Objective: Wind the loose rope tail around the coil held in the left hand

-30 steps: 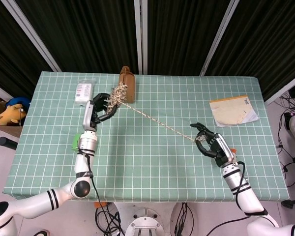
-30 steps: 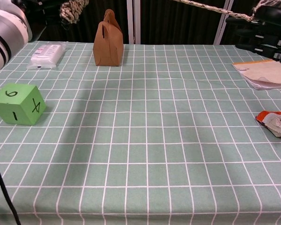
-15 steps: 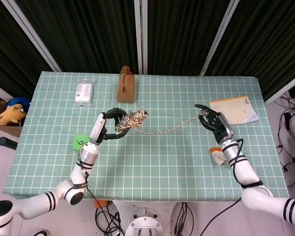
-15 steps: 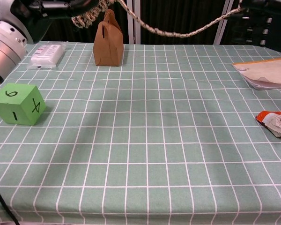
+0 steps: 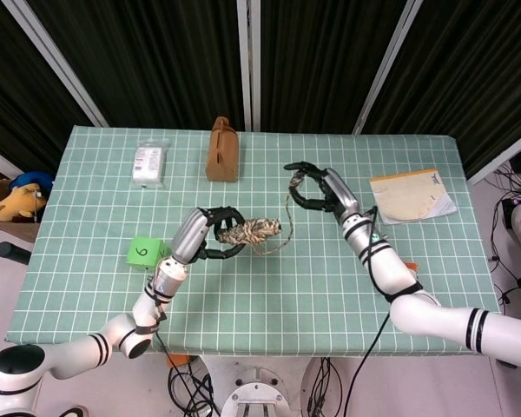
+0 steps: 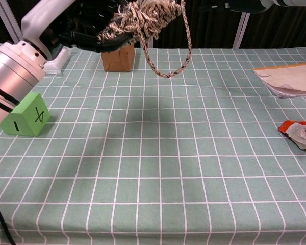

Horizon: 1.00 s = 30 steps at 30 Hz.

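Left hand (image 5: 210, 236) grips the coil (image 5: 252, 232) above the middle of the desk (image 5: 269, 287), while the right hand (image 5: 319, 188) pinches the rope tail (image 5: 286, 213) nearer the far edge, and it should lead this slack loop closely around the coil, keeping light tension.

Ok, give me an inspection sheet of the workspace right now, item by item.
Surface: table under a green checked cloth, flat.
Job's things: rope coil held above the table; loose tail hangs in a slack loop up to the right.
Clutter: brown paper bag, plastic packet, green cube, paper booklet, crumpled wrapper.
Robot hands: left robot hand grips the coil; right robot hand holds the tail's end.
Cables: black cable along the right arm, more below the table edge.
Surroundings: dark curtains; soft toy beside the table.
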Each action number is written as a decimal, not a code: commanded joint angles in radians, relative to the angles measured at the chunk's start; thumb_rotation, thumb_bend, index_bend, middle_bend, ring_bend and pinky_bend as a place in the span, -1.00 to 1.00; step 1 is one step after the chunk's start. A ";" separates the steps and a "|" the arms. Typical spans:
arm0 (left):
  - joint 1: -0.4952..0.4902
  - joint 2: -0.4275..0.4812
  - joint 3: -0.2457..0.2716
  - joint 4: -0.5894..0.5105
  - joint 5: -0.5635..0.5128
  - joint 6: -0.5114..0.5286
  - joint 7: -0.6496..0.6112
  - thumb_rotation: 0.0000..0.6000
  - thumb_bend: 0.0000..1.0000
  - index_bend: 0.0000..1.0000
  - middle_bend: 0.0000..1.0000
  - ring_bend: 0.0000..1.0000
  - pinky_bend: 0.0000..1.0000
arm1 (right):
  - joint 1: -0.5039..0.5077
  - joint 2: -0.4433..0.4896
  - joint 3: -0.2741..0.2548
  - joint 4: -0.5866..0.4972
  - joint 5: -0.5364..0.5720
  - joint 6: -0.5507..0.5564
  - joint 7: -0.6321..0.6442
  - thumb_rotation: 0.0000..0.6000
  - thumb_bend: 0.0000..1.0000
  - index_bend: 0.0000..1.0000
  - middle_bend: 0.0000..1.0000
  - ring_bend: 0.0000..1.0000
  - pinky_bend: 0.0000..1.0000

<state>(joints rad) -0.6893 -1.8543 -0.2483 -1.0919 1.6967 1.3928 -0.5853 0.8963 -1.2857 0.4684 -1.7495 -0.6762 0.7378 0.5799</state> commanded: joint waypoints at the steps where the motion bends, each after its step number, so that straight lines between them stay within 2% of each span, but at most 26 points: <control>1: -0.019 -0.042 0.036 0.067 0.028 0.027 0.052 1.00 -0.17 0.61 0.59 0.41 0.49 | 0.115 -0.012 0.006 0.000 0.108 -0.006 -0.138 1.00 -0.04 1.00 -0.53 -1.00 -1.00; 6: -0.047 -0.082 0.053 0.136 0.033 0.035 0.089 1.00 -0.17 0.61 0.59 0.41 0.49 | 0.215 -0.034 0.000 0.010 0.190 -0.004 -0.258 1.00 -0.05 1.00 -0.56 -1.00 -1.00; 13: -0.072 -0.112 0.032 0.170 -0.026 0.002 0.112 1.00 -0.18 0.61 0.60 0.41 0.49 | 0.282 -0.053 -0.017 -0.004 0.216 0.007 -0.362 1.00 -0.05 1.00 -0.56 -1.00 -1.00; 17: -0.072 -0.129 0.012 0.168 -0.076 -0.013 0.128 1.00 -0.18 0.61 0.60 0.42 0.49 | 0.287 -0.072 -0.037 -0.015 0.184 0.015 -0.395 1.00 -0.05 1.00 -0.56 -1.00 -1.00; 30: -0.070 -0.132 -0.053 0.096 -0.246 -0.134 0.090 1.00 -0.18 0.62 0.60 0.43 0.50 | 0.218 -0.061 -0.035 -0.092 0.032 -0.027 -0.351 1.00 -0.05 1.00 -0.56 -1.00 -1.00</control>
<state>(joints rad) -0.7602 -1.9895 -0.2903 -0.9820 1.4671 1.2733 -0.4931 1.1214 -1.3512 0.4326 -1.8330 -0.6350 0.7163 0.2226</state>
